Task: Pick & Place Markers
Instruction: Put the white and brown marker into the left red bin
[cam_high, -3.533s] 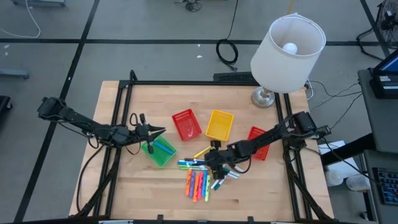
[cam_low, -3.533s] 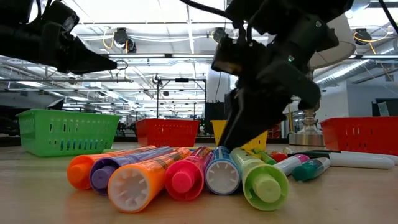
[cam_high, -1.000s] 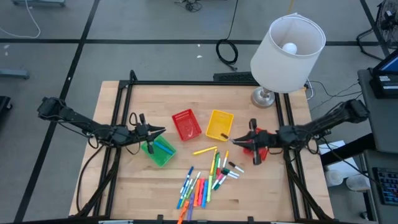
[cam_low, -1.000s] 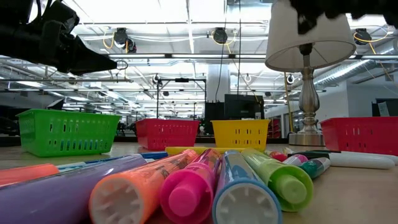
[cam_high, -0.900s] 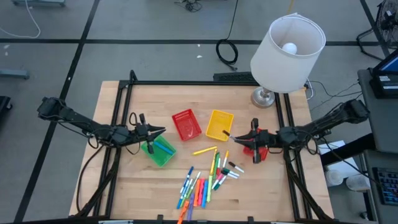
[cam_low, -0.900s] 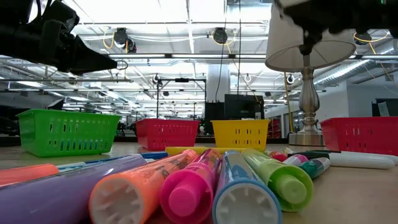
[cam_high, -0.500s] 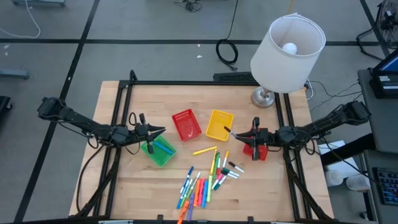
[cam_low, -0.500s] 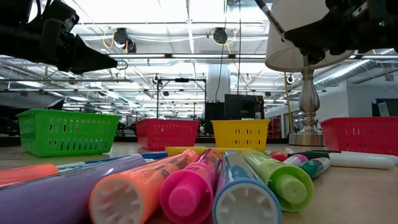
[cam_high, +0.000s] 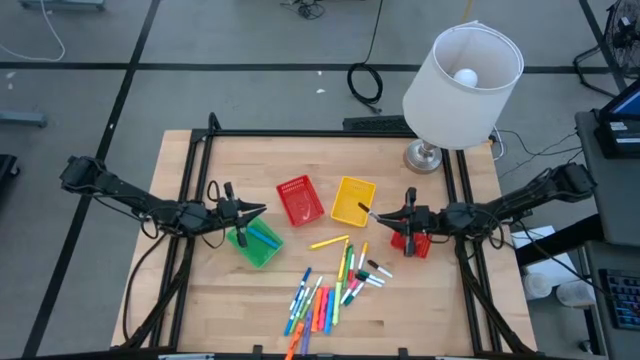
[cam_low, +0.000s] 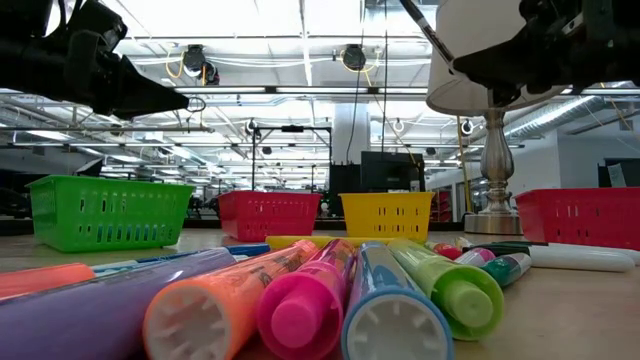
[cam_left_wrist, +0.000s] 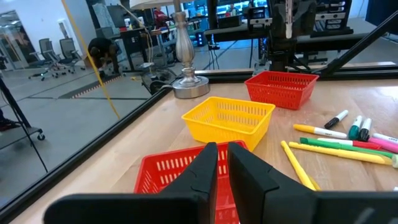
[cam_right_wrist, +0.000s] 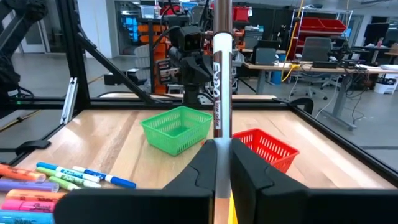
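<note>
Right gripper (cam_high: 385, 216): clenched on a black marker (cam_right_wrist: 221, 68), hovering beside the yellow basket (cam_high: 353, 199).
Left gripper (cam_high: 250, 211): pinched empty above the green basket (cam_high: 256, 243).
Done: few markers binned.
Left: loose markers (cam_high: 330, 286) near-centre.

A pale wood-grain bench (cam_high: 200, 310) is edged by a black frame. Four mesh baskets are seen: one green basket (cam_high: 256, 243), one yellow basket (cam_high: 353, 200), and two red baskets (cam_high: 300, 200) (cam_high: 413, 231). The markers (cam_high: 330, 290) are coloured orange, pink, blue, green, yellow and white, some with black caps. A white-barrelled marker (cam_right_wrist: 222, 87) with black lettering is pinched by dark fingers (cam_right_wrist: 202, 174). The lamp (cam_high: 462, 75) is shaded white on a silver base.
</note>
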